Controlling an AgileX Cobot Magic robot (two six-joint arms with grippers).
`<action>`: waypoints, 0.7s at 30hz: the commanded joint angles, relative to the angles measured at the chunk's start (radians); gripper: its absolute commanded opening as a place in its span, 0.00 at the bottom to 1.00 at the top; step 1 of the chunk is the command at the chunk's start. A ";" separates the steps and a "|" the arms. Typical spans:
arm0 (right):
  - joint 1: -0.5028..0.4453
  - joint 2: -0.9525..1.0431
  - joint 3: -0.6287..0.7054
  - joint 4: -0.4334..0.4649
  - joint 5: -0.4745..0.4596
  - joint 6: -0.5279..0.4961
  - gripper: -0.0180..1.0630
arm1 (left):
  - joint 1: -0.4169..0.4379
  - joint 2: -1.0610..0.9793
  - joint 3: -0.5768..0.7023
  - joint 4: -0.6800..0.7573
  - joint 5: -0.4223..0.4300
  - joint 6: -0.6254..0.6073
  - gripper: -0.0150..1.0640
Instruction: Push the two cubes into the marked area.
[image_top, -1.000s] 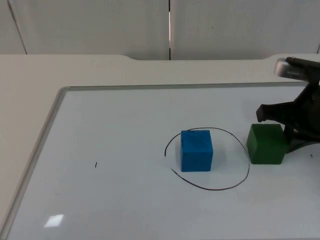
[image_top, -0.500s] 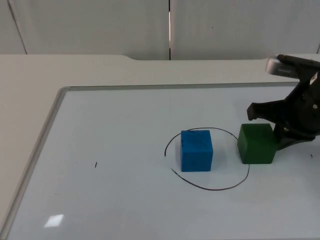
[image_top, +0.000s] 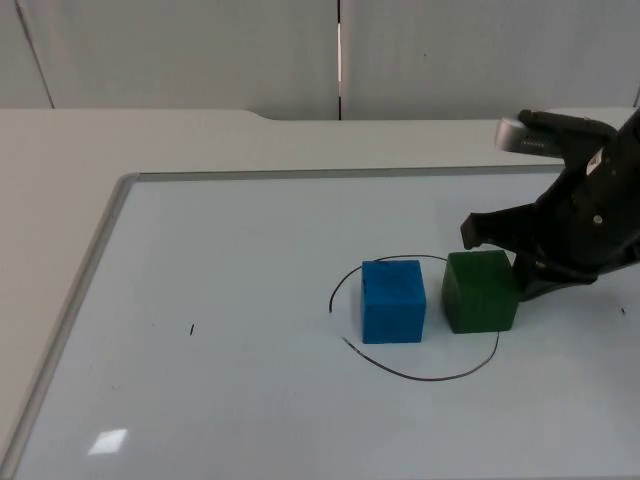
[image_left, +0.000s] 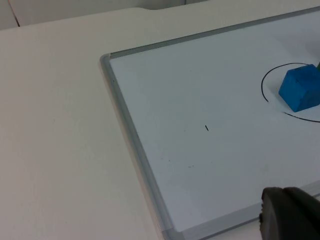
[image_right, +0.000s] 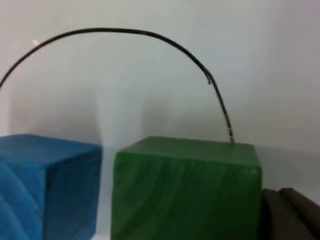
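A blue cube (image_top: 393, 300) stands inside the black drawn ring (image_top: 420, 377) on the whiteboard. A green cube (image_top: 480, 291) sits just right of it across the ring's right edge, with a narrow gap between the two. My right gripper (image_top: 500, 262) is closed and pressed against the green cube's right side, both fingers together. The right wrist view has the green cube (image_right: 185, 190) close up, the blue cube (image_right: 47, 185) beside it and the ring line (image_right: 150, 35) beyond. My left gripper (image_left: 290, 217) waits near the board's edge, far from the blue cube (image_left: 301, 87).
The whiteboard has a grey frame (image_top: 100, 250) and lies on the white table. A small black mark (image_top: 192, 329) is on the board's left half. The grey partition wall (image_top: 200, 50) stands behind the table.
My right gripper has slid left with the green cube ahead of it. The cube went from outside the ring's right edge to close beside the blue cube, which has not moved.
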 joint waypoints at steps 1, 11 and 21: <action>0.008 -0.003 -0.004 -0.009 -0.020 -0.006 0.02 | 0.002 -0.004 0.005 0.004 -0.012 -0.007 0.01; 0.010 -0.003 -0.004 -0.009 -0.019 -0.006 0.02 | 0.002 -0.004 0.005 0.004 -0.012 -0.007 0.01; 0.067 -0.003 -0.004 -0.013 -0.022 -0.009 0.02 | 0.002 -0.004 0.005 0.004 -0.012 -0.007 0.01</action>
